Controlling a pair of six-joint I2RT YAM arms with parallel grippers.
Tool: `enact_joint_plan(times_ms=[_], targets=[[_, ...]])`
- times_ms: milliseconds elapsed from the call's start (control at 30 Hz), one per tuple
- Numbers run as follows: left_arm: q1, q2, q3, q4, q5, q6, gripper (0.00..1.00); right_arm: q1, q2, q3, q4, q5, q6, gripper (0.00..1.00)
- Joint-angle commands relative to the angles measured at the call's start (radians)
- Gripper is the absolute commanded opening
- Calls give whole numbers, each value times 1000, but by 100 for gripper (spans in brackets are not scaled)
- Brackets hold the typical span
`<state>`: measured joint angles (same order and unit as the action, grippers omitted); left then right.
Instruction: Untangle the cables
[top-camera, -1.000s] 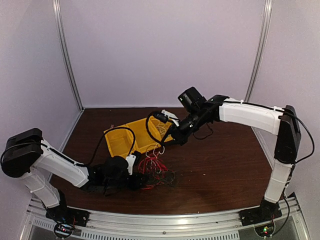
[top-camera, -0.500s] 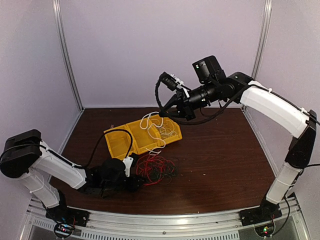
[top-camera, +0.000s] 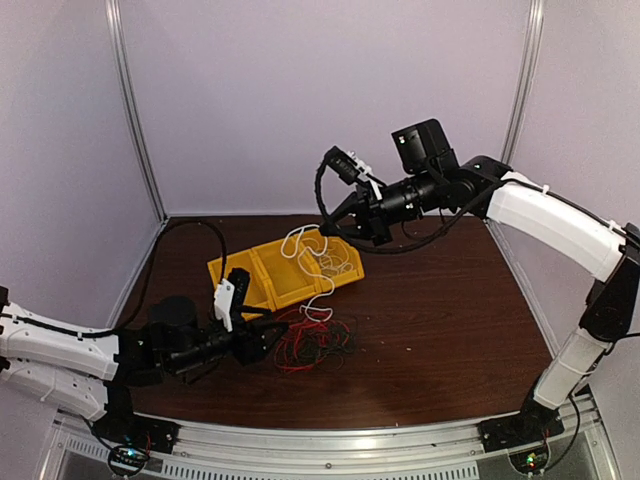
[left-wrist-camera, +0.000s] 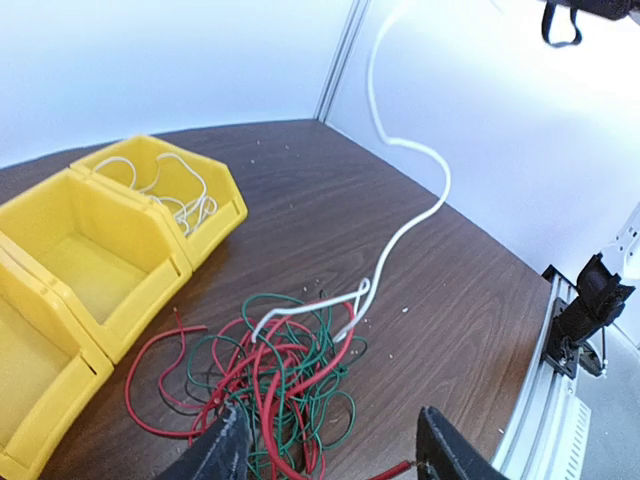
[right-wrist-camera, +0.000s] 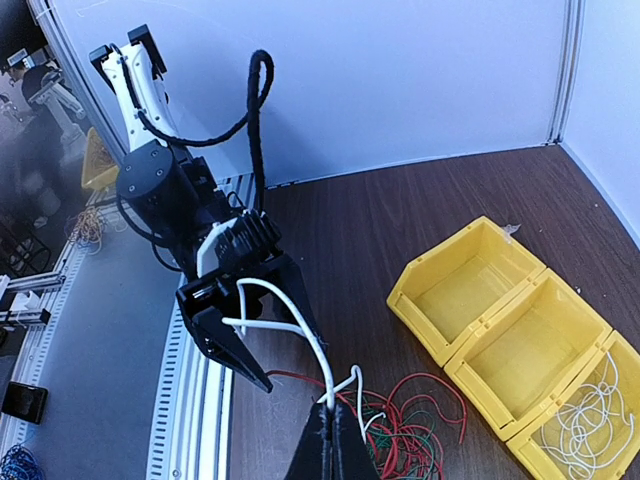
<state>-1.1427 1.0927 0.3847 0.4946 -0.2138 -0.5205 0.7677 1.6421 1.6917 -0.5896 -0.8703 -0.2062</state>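
**Black left gripper (left-wrist-camera: 330, 458) let go and backed off**
Its fingers were spread just behind the red-and-green wire tangle (left-wrist-camera: 280, 375) on the brown table (top-camera: 450, 320). The raised right gripper (right-wrist-camera: 335, 440) pinched the thin white wire (left-wrist-camera: 420, 215), whose low end looked snagged in there.

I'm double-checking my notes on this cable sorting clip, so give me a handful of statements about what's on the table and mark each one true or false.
1. The right gripper pinches a long white cable that rises from the tangle of red and green wires. True.
2. The left gripper is clamped on a red wire. False: its jaws stand open at the tangle's edge, gripping nothing.
3. One end compartment of the yellow plastic bin row holds thin white cables. True.
4. All three yellow compartments hold cables. False: the other two are empty.
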Motion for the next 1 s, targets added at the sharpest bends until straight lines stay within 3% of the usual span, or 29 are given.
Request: enact_joint_plan(times_ms=[0, 267, 467, 700, 800, 967], targets=[[-8, -38, 35, 22, -50, 100, 59, -1, -10, -6, 65, 2, 37, 0], [-8, 149, 172, 183, -12, 246, 60, -1, -11, 12, 71, -9, 58, 0], [-5, 372, 325, 167, -147, 280, 60, -1, -18, 38, 60, -19, 69, 0], [0, 492, 269, 339, -115, 240, 54, -30, -37, 128, 60, -57, 123, 0], [1, 534, 232, 407, -104, 239, 47, -52, -37, 191, 57, -88, 150, 0], [25, 610, 234, 421, -32, 214, 40, -96, -31, 298, 81, -162, 213, 0]])
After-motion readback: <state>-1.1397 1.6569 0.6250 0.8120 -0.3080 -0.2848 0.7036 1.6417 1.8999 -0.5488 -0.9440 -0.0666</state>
